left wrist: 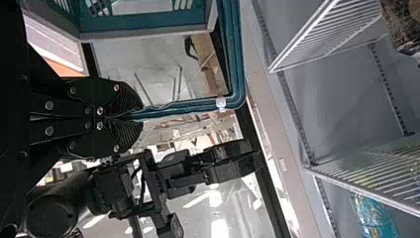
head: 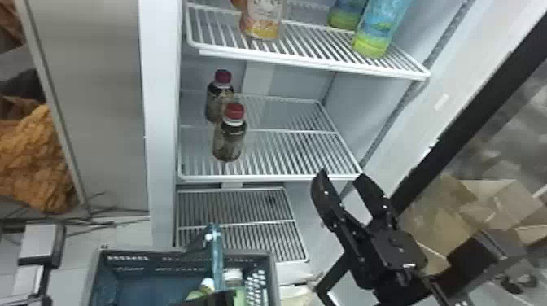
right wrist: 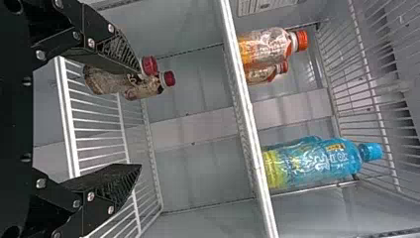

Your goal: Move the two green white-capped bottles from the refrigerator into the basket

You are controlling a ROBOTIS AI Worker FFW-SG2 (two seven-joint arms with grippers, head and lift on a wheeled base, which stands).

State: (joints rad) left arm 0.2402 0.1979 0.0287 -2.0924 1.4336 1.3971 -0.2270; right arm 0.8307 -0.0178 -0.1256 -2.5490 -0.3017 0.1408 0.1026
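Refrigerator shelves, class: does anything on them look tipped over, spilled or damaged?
Nothing stands out. On the upper shelf, the blue bottles and orange-labelled bottles stand upright; on the middle shelf, so do the two red-capped bottles. No spill or breakage shows.

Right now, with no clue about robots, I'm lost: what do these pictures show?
A robot with two arms works at an open fridge. One picture looks down from its head, the others from each wrist. Its left gripper holds the handle of a basket with two white-capped bottles inside. Its right gripper is open and empty. Two red-capped bottles stand on one shelf; orange bottles and blue bottles stand above.
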